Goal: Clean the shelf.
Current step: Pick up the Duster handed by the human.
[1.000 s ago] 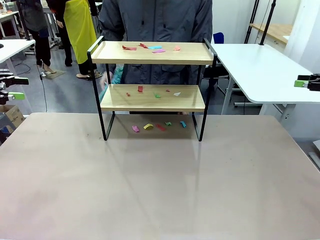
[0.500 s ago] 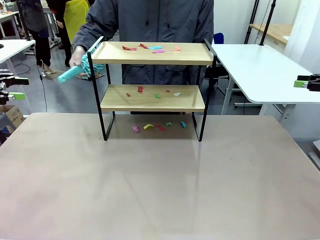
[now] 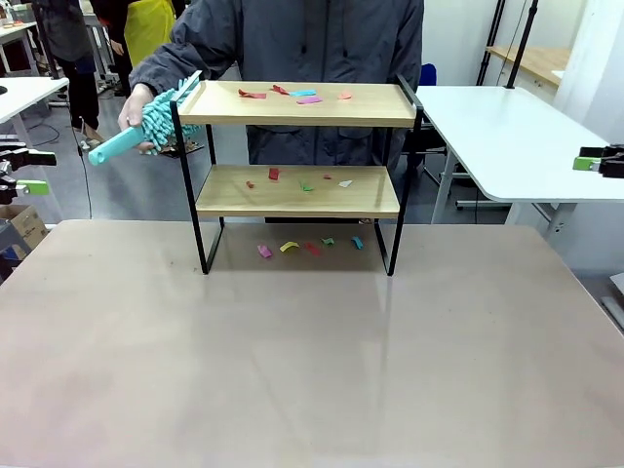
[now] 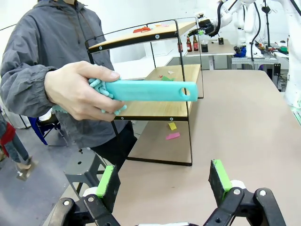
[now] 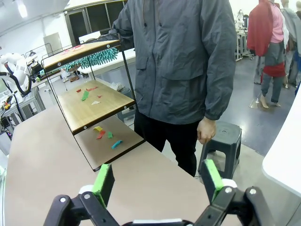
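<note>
The shelf stands at the far middle of the beige table, with coloured paper scraps on its top board, more on the lower board and more on the table beneath. A person behind it holds a teal duster at the left end of the top board. In the left wrist view the hand grips the duster in front of the shelf. My left gripper hangs open off the table's left edge, my right gripper open off the right. Both grippers hold nothing.
A white table stands to the right behind the beige tabletop. A grey stool sits beside the person. Other people stand at the far left.
The person's hand has brought the teal duster out from behind the shelf and up to the left end of the top board. Both grippers have stayed still.
</note>
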Robot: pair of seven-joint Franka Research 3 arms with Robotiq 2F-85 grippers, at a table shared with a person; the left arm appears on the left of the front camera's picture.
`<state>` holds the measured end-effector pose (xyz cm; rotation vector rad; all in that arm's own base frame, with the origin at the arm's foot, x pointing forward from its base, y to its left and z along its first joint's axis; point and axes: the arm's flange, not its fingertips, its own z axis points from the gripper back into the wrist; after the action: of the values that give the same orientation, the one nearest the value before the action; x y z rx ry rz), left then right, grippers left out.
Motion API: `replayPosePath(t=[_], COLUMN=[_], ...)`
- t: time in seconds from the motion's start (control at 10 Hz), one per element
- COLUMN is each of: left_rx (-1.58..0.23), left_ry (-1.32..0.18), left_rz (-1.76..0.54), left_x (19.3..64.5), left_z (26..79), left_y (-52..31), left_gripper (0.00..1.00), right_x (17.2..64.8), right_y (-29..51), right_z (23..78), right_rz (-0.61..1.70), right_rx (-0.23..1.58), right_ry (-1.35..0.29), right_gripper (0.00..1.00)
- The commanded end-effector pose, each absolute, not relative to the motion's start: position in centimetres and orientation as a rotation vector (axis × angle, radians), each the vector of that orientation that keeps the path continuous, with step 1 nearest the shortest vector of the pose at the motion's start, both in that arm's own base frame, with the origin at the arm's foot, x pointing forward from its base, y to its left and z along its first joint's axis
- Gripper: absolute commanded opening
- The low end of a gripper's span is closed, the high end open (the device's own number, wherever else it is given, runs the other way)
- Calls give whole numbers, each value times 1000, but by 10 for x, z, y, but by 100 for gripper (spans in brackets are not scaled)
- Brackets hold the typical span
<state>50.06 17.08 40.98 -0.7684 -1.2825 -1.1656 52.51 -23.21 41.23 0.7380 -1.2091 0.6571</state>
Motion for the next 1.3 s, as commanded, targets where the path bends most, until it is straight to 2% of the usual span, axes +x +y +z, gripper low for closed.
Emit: replayPosePath(t=[0.0,0.6,1.0,1.1,1.2], left_rx=[-762,-768,-609,-443,-388], left_ry=[-1281,-1283,-1071,-883,-827], left_rz=[-1172,-1166,-955,-814,-794], left_x=[500,501,478,465,445], left_z=[412,410,546,586,616], left_y=[170,171,182,171,159], left_gripper=[100,100,100,100,100], right_x=[524,524,524,524,524], right_y=[-230,-230,-230,-230,-230], right_z=[414,414,414,414,414], right_rz=[664,664,664,664,664], right_rx=[736,736,736,736,736], right_ry=[-1203,-1203,-1203,-1203,-1203], right_gripper=[100,100,100,100,100])
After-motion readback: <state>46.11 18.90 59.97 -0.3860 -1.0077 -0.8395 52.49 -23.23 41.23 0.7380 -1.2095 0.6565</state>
